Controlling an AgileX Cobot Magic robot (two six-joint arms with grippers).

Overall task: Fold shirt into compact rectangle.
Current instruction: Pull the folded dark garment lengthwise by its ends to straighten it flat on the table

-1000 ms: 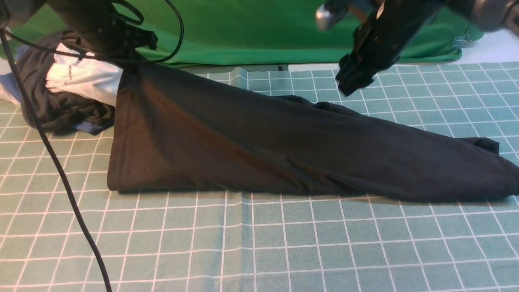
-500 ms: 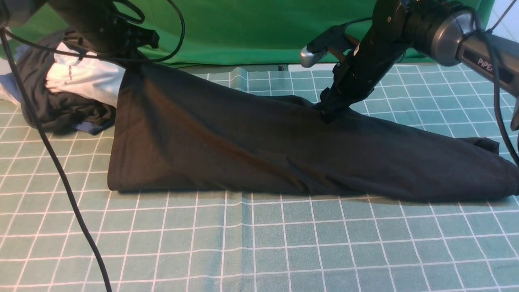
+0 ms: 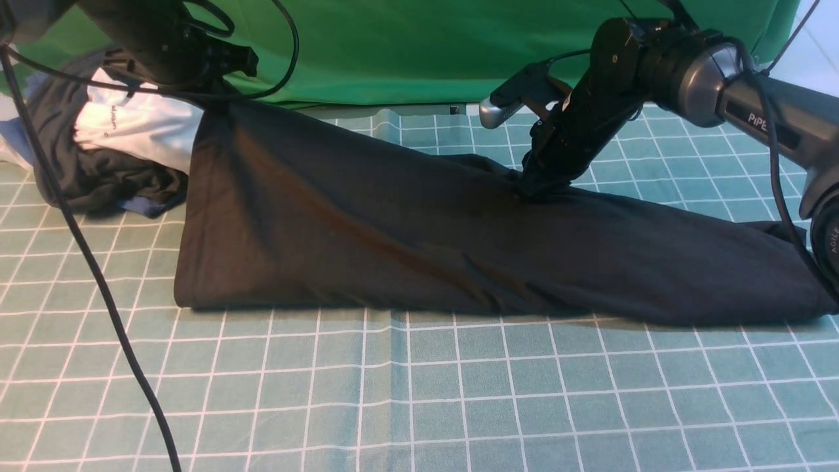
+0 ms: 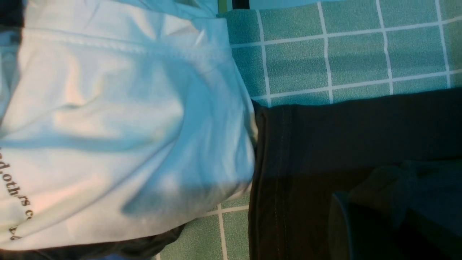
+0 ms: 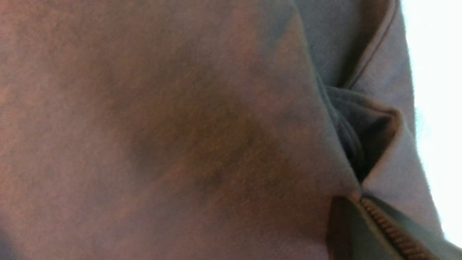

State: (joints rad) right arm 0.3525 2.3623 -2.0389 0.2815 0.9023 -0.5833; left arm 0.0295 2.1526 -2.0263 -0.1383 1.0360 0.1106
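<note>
Shirt [image 3: 459, 242]: black, matte soft knit, long wedge shape, shallow wrinkles near mid-front. One corner is lifted, clenched in left end effector [image 3: 216, 98]. Cloth slopes down from there to right end effector [image 3: 534, 187] and past it, lying flat on counter [image 3: 419, 393]. Double-stitched hem shows in left wrist view. Right end effector tip is pressed into shirt's rear edge among small folds; jaws buried in fabric, can't tell if gripping. Counter cover: teal woven cloth, white grid. Just beside left end effector: white garment [image 3: 137, 128], smooth, partial lettering "d.oth…", bunched w/ dark grey garment [image 3: 85, 177]. Right arm [image 3: 763, 121] marked "PiPE…".
</note>
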